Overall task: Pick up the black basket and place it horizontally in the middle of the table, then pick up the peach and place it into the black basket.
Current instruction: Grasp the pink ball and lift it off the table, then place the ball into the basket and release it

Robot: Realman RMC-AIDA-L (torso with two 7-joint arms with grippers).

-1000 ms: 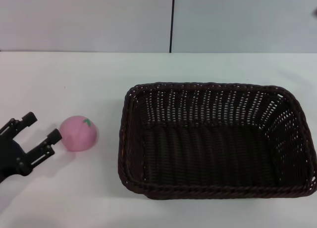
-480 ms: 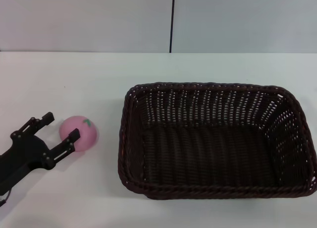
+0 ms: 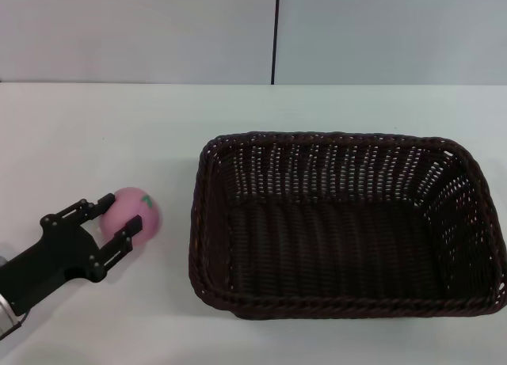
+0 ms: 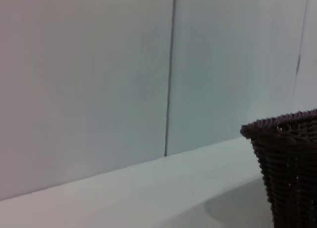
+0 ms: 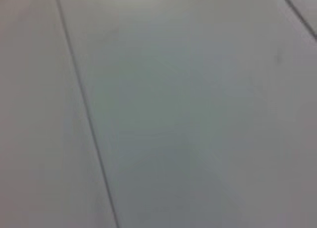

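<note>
**One claw around one peach, one basket beside them**

One gripper is at work: the left gripper reaches in from the near left corner of the table, its arm slanting up toward the basket. Its two fingers stand apart, spread about as wide as the peach, one on the far side of the fruit and one on the near side. Both fingertips lie at or against the pink skin, but whether they press it cannot be told from the head view. The peach sits on the table, not lifted as far as can be seen, its green leaf mark facing up.

The basket lies flat, long side across the view, just right of the peach with a narrow strip of white table between them. Its mouth faces up and nothing lies inside; only the dark woven floor and sloping walls show. The braided rim runs unbroken round all four sides.

Counted: one peach, one basket, one gripper in view. The right gripper does not appear in any view; its wrist camera shows only a pale surface crossed by a thin dark line.

The left wrist camera catches a corner of the basket standing on the table, with the grey wall beyond.
</note>
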